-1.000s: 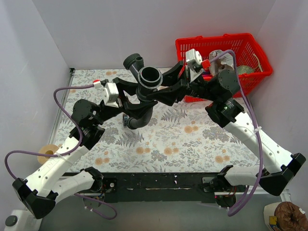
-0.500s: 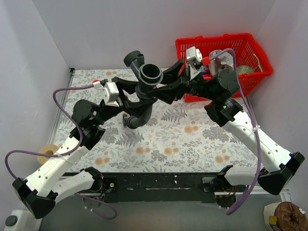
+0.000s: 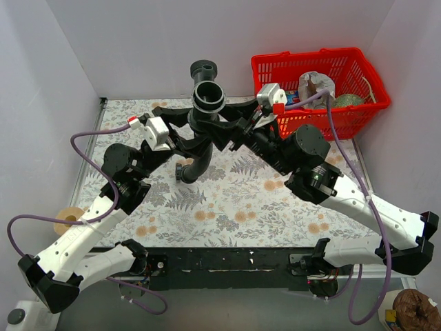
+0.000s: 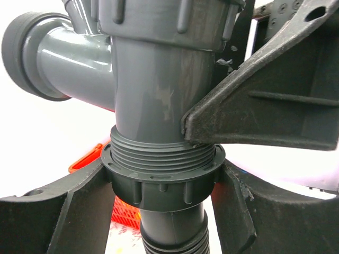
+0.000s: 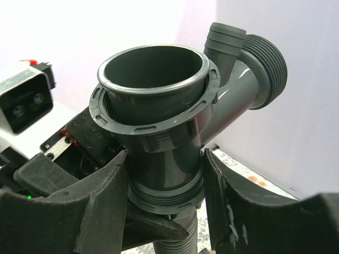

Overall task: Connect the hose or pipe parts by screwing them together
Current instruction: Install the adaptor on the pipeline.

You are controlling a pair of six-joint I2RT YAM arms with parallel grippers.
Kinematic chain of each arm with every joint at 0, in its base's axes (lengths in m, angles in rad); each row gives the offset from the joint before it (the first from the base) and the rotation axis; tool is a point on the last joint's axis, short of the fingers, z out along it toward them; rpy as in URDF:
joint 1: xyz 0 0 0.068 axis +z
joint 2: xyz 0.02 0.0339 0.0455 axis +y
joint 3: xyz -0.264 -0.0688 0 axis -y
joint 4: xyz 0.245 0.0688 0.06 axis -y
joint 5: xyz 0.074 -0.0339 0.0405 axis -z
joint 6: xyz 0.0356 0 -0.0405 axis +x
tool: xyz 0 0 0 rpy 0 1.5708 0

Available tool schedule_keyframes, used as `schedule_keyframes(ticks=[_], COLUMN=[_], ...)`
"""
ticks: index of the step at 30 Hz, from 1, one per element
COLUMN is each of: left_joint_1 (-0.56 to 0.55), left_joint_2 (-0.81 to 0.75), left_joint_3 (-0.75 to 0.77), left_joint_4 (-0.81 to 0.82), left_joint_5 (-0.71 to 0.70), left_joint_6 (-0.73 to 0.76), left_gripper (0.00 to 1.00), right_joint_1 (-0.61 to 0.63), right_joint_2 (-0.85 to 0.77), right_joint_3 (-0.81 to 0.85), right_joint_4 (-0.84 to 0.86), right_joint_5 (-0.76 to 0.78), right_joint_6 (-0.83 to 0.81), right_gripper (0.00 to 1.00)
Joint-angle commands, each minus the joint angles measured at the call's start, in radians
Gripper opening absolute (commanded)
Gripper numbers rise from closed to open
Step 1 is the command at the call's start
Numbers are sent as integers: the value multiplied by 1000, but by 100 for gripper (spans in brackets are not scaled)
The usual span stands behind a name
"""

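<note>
The dark grey T-shaped fitting (image 3: 207, 96) is held upright above the table, its side branch pointing toward the back wall. Its threaded lower end (image 4: 159, 159) sits in the collar nut (image 4: 164, 188) of the black ribbed hose (image 3: 195, 162), with several threads still showing above the nut. The hose hangs in the air above the table. My left gripper (image 3: 196, 132) (image 4: 164, 185) is shut on the collar nut. My right gripper (image 3: 217, 129) (image 5: 164, 169) is shut on the fitting's body (image 5: 164, 159) just above the nut. One right finger (image 4: 265, 111) presses against the fitting (image 4: 153, 95).
A red basket (image 3: 275, 56) holding several items stands at the back right, close behind the right wrist. The floral table cover (image 3: 262, 200) lies under both arms. A tape roll (image 3: 69, 217) sits off the table's left edge. White walls close in on three sides.
The fitting has turned, its side branch swinging from the upper left round to the back. The right arm has shifted left with its wrist rotated. The left gripper has moved a little and turned slightly.
</note>
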Motion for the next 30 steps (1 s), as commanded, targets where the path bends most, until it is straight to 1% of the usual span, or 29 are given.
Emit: schedule_keyframes(ticks=[1, 2, 5, 6, 8, 11, 13, 15, 16, 17, 18, 19, 20, 22, 24, 27, 28, 29, 30], left_joint_1=[-1, -1, -1, -1, -1, -1, -1, -1, -1, -1, -1, -1, -1, -1, -1, -1, -1, -1, -1], left_joint_2=[-12, -12, -12, -12, -12, -12, -12, -12, -9, -7, -4, -3, 0, -6, -14, -17, -20, -21, -29], left_joint_3=[48, 49, 49, 51, 49, 49, 49, 45, 45, 45, 46, 54, 57, 54, 52, 51, 51, 51, 49], left_joint_4=[146, 146, 143, 142, 140, 137, 139, 142, 145, 145, 145, 139, 133, 129, 132, 134, 134, 134, 136], left_joint_5=[-82, -87, -91, -94, -110, -127, -133, -153, -160, -170, -188, -199, -208, -213, -211, -214, -208, -199, -190], left_joint_6=[65, 68, 82, 85, 98, 108, 121, 127, 127, 124, 118, 113, 111, 113, 107, 93, 87, 73, 64], left_gripper=[0, 0, 0, 0, 0, 0, 0, 0, 0, 0, 0, 0, 0, 0, 0, 0, 0, 0, 0], right_joint_1=[145, 165, 230, 240, 268, 279, 279, 279, 280, 280, 280, 280, 279, 276, 271, 242, 207, 186, 163], right_joint_2=[53, 78, 142, 159, 196, 208, 208, 220, 228, 239, 240, 237, 210, 169, 104, 57, 44, 34, 21], right_joint_3=[11, 22, 101, 126, 175, 198, 207, 250, 273, 293, 325, 330, 322, 283, 257, 267, 279, 284, 286], right_joint_4=[-103, -113, -156, -190, -219, -235, -238, -261, -314, -328, -343, -357, -356, -354, -388, -506, -540, -563, -586], right_joint_5=[313, 394, 491, 563, 658, 732, 737, 745, 739, 698, 675, 649, 603, 506, 429, 307, 276, 200, 155], right_joint_6=[-64, -91, -139, -142, -148, -126, -103, -64, -52, -50, -50, -50, -58, -67, -75, -93, -92, -124, -138], right_gripper=[1, 1, 1, 1, 1, 1, 1, 1, 6, 34, 54, 69, 90, 91, 93, 94, 94, 95, 95])
